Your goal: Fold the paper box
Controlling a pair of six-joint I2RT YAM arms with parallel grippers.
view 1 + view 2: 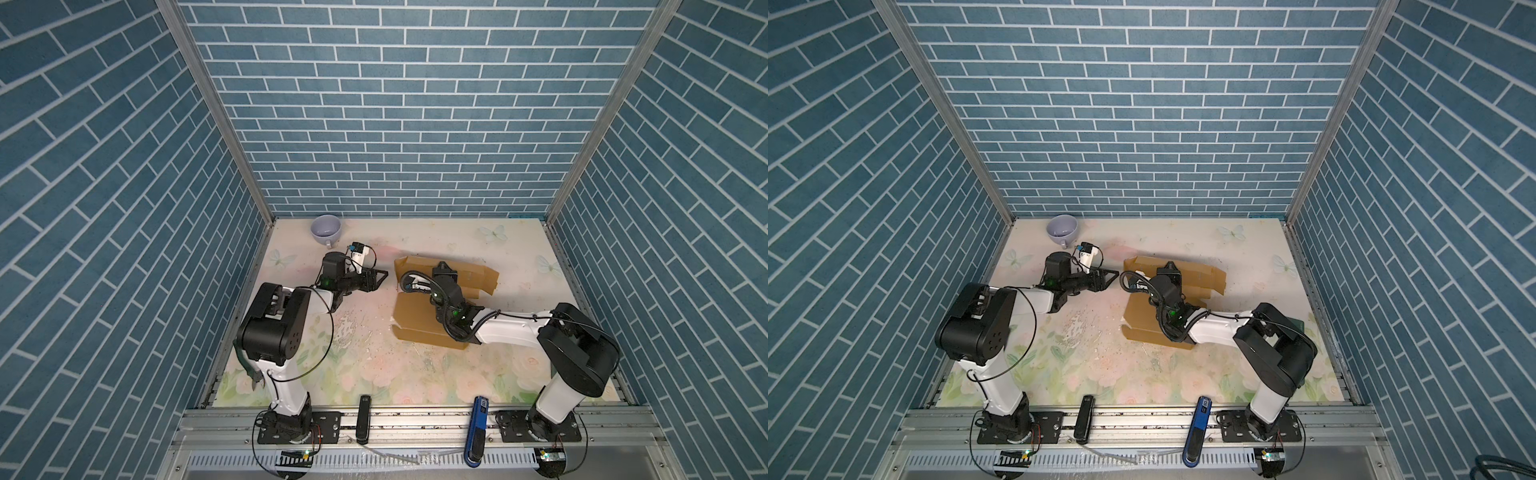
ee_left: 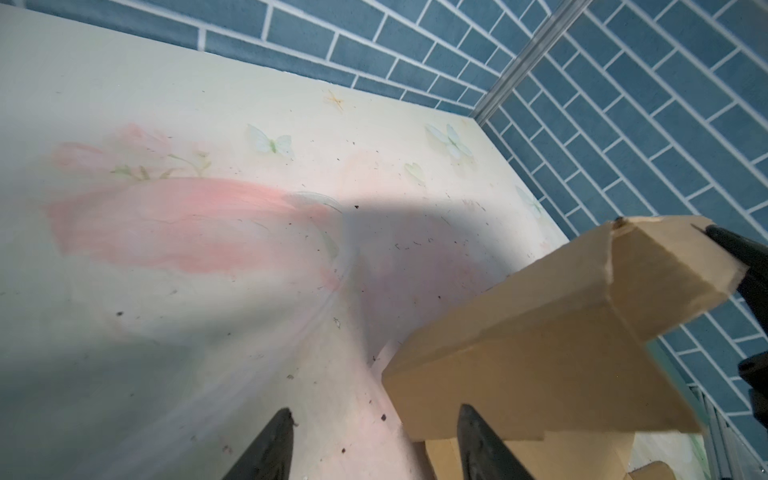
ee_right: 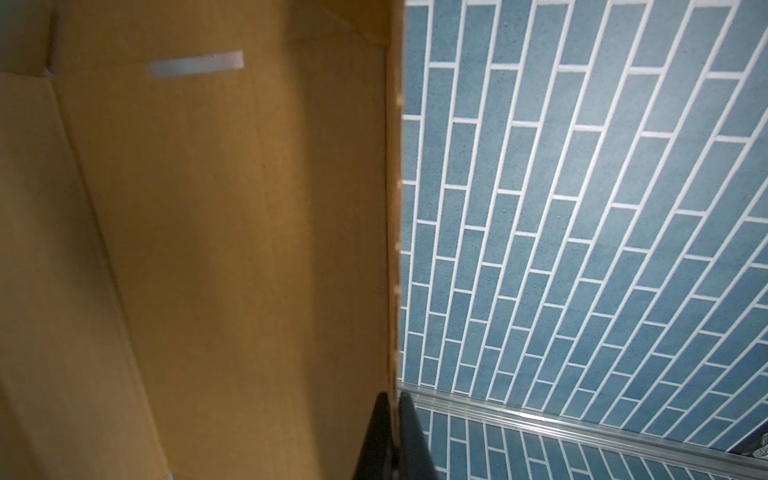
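The paper box [image 1: 413,320] [image 1: 1140,316] is tan cardboard, partly folded, right of the table's middle in both top views. Its back wall [image 1: 417,266] stands raised, and side flaps spread to the right. My right gripper [image 1: 442,265] [image 1: 1169,267] reaches over the base panel. In the right wrist view this gripper [image 3: 392,400] is shut on the thin edge of an upright cardboard panel [image 3: 228,208] with a small slot [image 3: 195,64]. My left gripper [image 1: 380,276] [image 1: 1113,276] [image 2: 374,409] is open just left of the box [image 2: 540,332], with nothing between its fingers.
A lavender cup [image 1: 326,228] [image 1: 1062,228] stands at the back left corner. A black tool [image 1: 364,419] and a blue tool [image 1: 478,428] lie on the front rail. Blue brick walls close in three sides. The floral table [image 1: 374,365] shows in front of the box.
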